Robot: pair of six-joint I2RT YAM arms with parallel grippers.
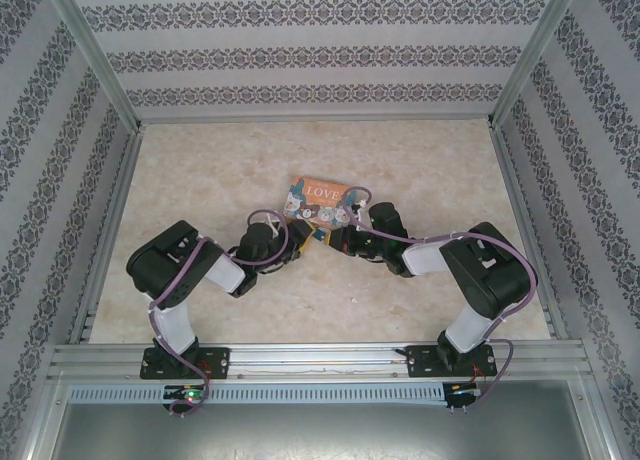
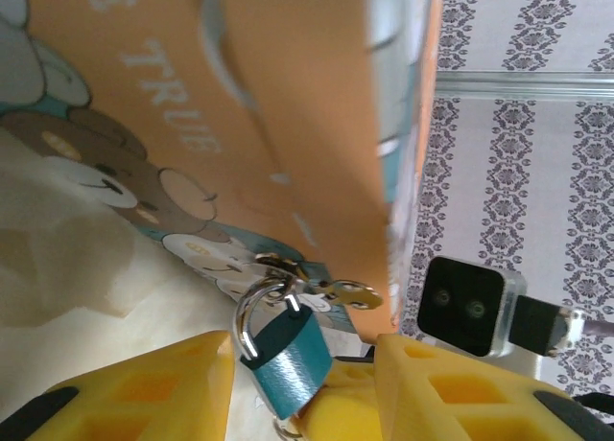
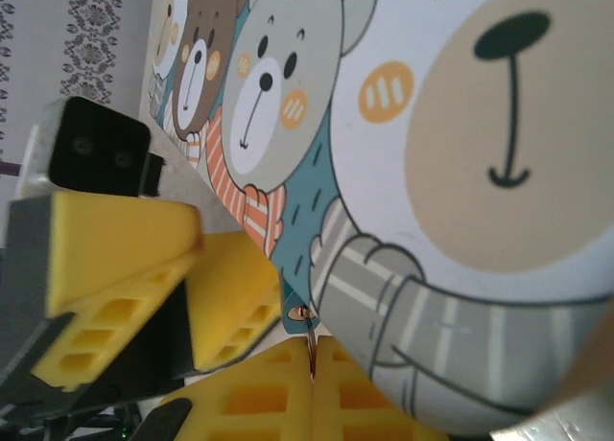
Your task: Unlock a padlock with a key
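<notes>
Small teal-blue metal padlock point(image 2: 288, 357), lower centre, loose between my left gripper's fingers; thin dark key point(image 3: 309, 334) pinched in my right gripper point(image 3: 312, 359); hazard: key twisting loose if misaligned.

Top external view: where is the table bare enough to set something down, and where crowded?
Bare: table from the tin to the far wall, and along both sides. Crowded: by the tin, where left gripper and right gripper meet.

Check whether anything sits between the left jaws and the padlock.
Nothing visible does. The padlock hangs by its shackle from the tin's clasp, its teal body in the gap between the yellow fingers of the left gripper. The right gripper pinches the key.
</notes>
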